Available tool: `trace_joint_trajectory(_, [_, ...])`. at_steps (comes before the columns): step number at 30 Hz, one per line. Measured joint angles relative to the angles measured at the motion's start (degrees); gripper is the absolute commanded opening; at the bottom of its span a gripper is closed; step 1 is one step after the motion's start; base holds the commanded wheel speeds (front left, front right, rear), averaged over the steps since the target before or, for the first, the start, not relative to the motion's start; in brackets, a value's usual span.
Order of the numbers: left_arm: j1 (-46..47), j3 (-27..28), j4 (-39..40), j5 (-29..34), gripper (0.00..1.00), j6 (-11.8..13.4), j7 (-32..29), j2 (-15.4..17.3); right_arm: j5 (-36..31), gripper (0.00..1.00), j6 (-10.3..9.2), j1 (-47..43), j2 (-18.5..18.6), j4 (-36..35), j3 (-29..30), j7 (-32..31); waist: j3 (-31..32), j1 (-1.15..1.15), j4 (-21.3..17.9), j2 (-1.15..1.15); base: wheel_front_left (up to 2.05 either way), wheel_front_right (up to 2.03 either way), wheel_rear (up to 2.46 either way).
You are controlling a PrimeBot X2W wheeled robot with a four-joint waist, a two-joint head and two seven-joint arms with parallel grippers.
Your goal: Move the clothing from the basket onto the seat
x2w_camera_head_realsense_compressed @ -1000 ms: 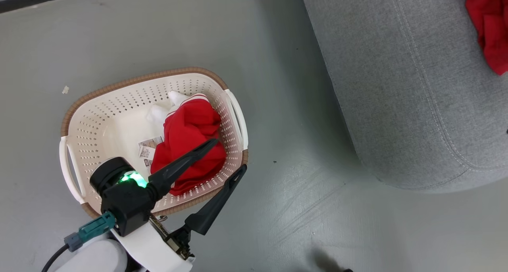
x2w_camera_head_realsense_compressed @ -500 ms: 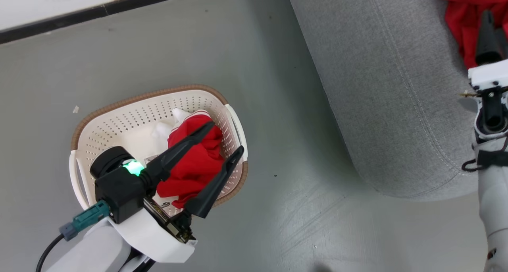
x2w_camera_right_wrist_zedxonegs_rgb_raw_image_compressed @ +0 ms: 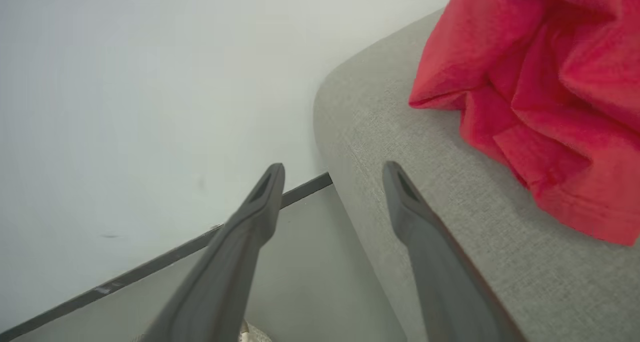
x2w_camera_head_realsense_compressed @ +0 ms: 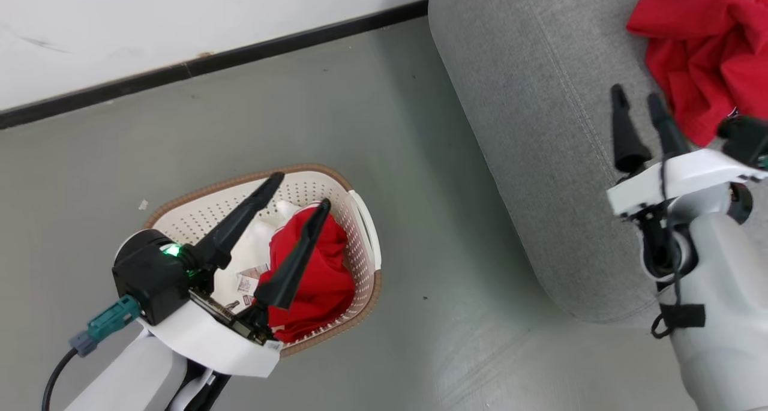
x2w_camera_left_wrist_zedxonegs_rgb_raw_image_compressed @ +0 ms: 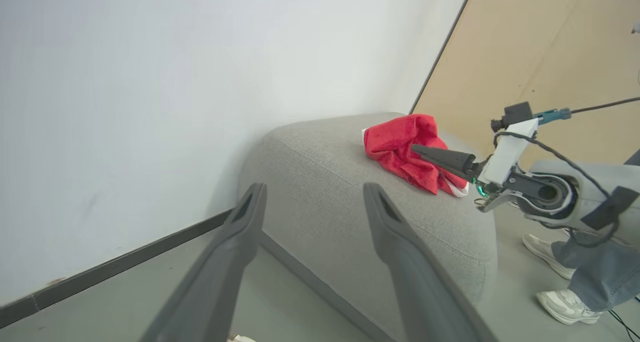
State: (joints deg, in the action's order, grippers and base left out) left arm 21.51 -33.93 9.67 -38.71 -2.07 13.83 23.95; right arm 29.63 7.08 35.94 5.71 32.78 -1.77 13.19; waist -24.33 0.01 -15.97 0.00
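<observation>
a first garment (x2w_camera_head_realsense_compressed: pixel 696 45) already lies on the seat (x2w_camera_head_realsense_compressed: pixel 540 129), near its far end, so the step in hand looks like the pick of the next one. a second garment (x2w_camera_head_realsense_compressed: pixel 324 279), red and bunched, sits in the basket (x2w_camera_head_realsense_compressed: pixel 362 252) against the wall on the robot's right. the basket stands on the floor (x2w_camera_head_realsense_compressed: pixel 420 219), apart from the seat. the left end effector (x2w_camera_head_realsense_compressed: pixel 302 189) hangs above the basket, released, its fingers spread wide with nothing between them. one finger crosses over the second garment, the other over the basket's pale bottom. in the left wrist view it points out toward the seat rather than down. the right end effector (x2w_camera_head_realsense_compressed: pixel 635 94) is likewise released and empty, over the seat just beside the first garment. i cannot tell whether it touches the cloth. next, i judge, the left wrist must tip down, lower until the fingers straddle a fold, then close. loose cloth may slip out or drag on the perforated wall.
</observation>
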Motion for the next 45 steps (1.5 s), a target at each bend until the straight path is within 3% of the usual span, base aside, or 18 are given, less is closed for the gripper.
trace_joint_trajectory(13, [-4.38,6.92,-4.67,-0.40,1.00,4.24,0.64,-2.16,-7.47,1.00,0.00,-5.67,-0.89,-2.90,-9.94,1.02,5.43,0.00,4.35,0.00,0.00,0.00,0.00])
trace_joint_trajectory(24, [-7.82,14.78,-6.46,0.09,1.00,6.41,0.64,-5.48,-10.49,1.00,0.00,-9.01,-0.91,-7.79,-8.21,1.13,8.99,0.00,9.21,0.00,0.00,0.00,0.00])
trace_joint_trajectory(32, [-10.81,17.69,-8.27,0.67,1.00,6.37,0.64,-7.72,-11.96,1.00,0.00,-14.39,-1.23,-10.71,-5.53,1.20,11.75,0.00,13.07,0.00,0.00,0.00,0.00])
trace_joint_trajectory(45, [-14.06,18.98,-12.70,2.86,1.00,3.75,0.64,-9.92,-13.07,1.00,0.00,-23.26,-2.40,-15.07,-4.46,1.19,16.79,0.00,18.52,0.00,0.00,0.00,0.00])
